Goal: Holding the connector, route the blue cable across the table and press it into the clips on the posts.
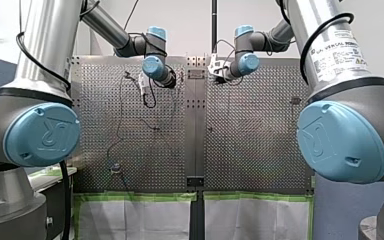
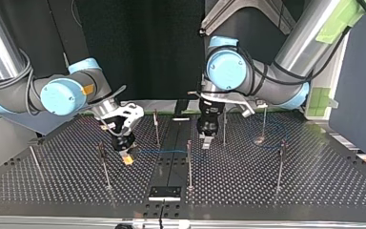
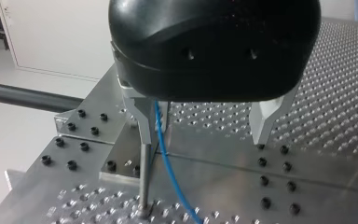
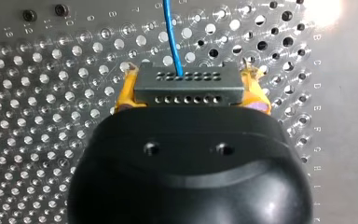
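While pads (image 4: 123, 95) clamp the connector (image 4: 186, 88) crosswise, its cable (image 4: 172, 32) points ahead.

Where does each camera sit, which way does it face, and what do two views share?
Front view: behind and above the shoulders, looking over the perforated metal table; my left arm and my right arm flank it.
Top view: across the table, facing the arms; my right claw at left, my left claw at right.
Left wrist view: on my left wrist, along open metal fingers toward a thin metal post.
Right wrist view: on my right wrist; yellow pads clamp the grey rectangular connector.
Both wrist views show the blue cable.
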Action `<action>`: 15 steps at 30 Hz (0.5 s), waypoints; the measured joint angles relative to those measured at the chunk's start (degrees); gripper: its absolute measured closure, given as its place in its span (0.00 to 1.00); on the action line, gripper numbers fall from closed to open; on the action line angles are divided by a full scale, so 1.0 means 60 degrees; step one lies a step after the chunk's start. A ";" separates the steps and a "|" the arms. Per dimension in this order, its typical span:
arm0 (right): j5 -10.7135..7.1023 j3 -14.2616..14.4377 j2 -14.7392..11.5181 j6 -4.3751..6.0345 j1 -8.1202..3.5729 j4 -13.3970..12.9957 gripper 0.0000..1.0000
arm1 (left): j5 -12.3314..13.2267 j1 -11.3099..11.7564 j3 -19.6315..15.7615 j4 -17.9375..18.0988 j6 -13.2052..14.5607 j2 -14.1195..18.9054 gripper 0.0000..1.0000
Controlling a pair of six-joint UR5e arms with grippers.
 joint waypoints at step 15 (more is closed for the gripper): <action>-0.0033 0.0000 0.0000 0.0017 0.0000 0.0043 1.00 | -0.0911 -0.1150 -0.0003 -0.0257 -0.0142 0.0750 0.00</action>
